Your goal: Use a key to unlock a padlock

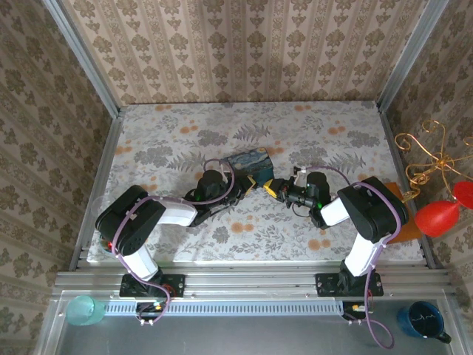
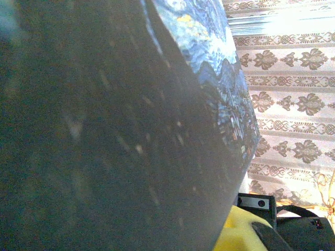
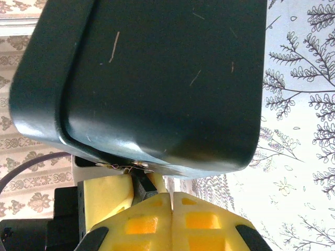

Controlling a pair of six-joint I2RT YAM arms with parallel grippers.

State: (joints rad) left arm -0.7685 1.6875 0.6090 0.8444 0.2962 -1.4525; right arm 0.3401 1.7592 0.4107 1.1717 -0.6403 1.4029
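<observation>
Mid-frame over the floral bench (image 1: 177, 140), a blue swirl-painted tin (image 1: 250, 164) sits tilted, its lid shut and its contents hidden. The left hand (image 1: 257, 182) reaches in from the left, narrow. Its yellow fingers (image 3: 107, 193) pinch the padlock (image 3: 140, 189), a small dark body just under the tin's lower edge. The right hand (image 1: 276, 191) faces it from the right, fingertips pressed together; whether anything lies between them cannot be told. A teal cup (image 1: 85, 309) and a dark blue mug (image 1: 423, 319) stand in the bottom corners.
</observation>
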